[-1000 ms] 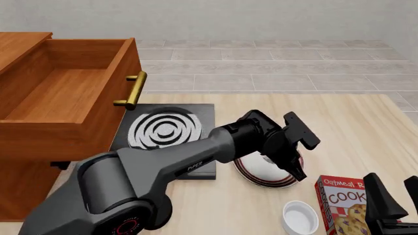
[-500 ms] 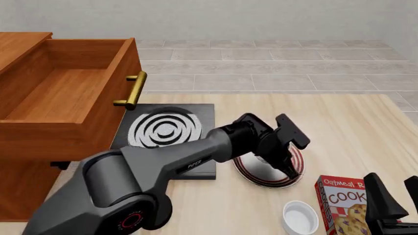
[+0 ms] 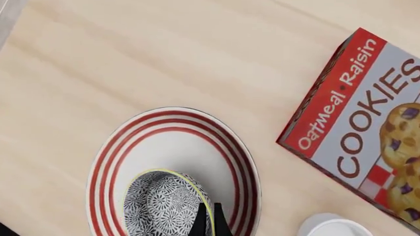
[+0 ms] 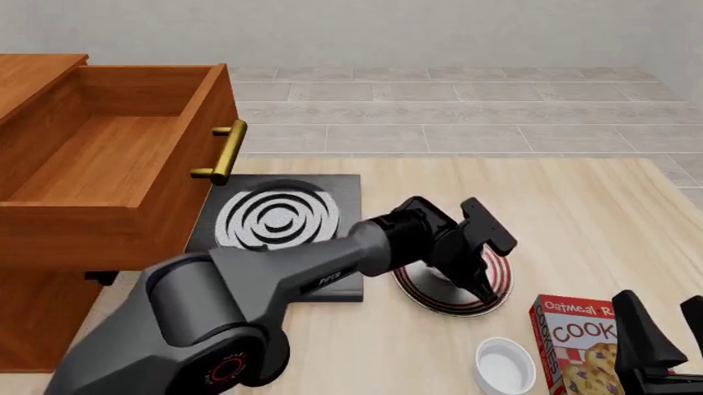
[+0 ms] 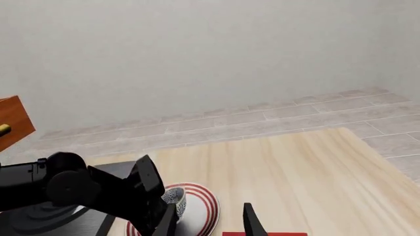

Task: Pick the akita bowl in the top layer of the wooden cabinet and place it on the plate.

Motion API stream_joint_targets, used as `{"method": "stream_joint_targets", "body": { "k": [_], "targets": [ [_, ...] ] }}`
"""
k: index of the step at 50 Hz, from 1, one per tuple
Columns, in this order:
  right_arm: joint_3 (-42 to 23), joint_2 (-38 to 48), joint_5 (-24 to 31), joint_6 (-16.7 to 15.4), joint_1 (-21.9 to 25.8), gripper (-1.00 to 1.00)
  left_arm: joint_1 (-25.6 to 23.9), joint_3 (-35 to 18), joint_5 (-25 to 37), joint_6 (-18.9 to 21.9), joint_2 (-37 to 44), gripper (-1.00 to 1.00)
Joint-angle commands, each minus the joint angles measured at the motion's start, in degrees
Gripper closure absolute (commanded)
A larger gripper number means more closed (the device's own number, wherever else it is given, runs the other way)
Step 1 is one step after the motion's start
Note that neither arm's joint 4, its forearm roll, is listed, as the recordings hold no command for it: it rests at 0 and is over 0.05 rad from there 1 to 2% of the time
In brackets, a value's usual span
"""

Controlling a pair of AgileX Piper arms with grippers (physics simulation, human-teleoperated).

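Only wrist views show akita bowl (image 3: 167, 204) over the plate (image 3: 172, 142).

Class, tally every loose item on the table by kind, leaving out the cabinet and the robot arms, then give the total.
Bowls: 2, the akita bowl and a white bowl
Plates: 1, the plate
Stoves: 1, the stove
Cookie boxes: 1, the cookie box
Total: 5
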Motion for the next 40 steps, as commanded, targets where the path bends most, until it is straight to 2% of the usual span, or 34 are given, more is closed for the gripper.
{"method": "stream_joint_targets", "body": {
  "k": [1, 5, 6, 40],
  "targets": [
    [0.0, 0.0, 0.0, 0.0, -0.1, -1.00, -0.2, -1.0, 0.6, -0.6, 0.6, 1.00],
    [0.0, 0.0, 0.0, 0.0, -0.1, -1.00, -0.6, -1.5, 1.0, -1.1, 0.9, 1.00],
    [0.0, 0.0, 0.0, 0.0, -0.1, -1.00, -0.6, -1.4, 0.9, -1.1, 0.9, -1.00],
    [-0.2, 0.0, 0.0, -0.5, 0.0, -1.00, -1.0, -2.0, 2.4, -1.7, 0.0, -1.00]
  ]
}}
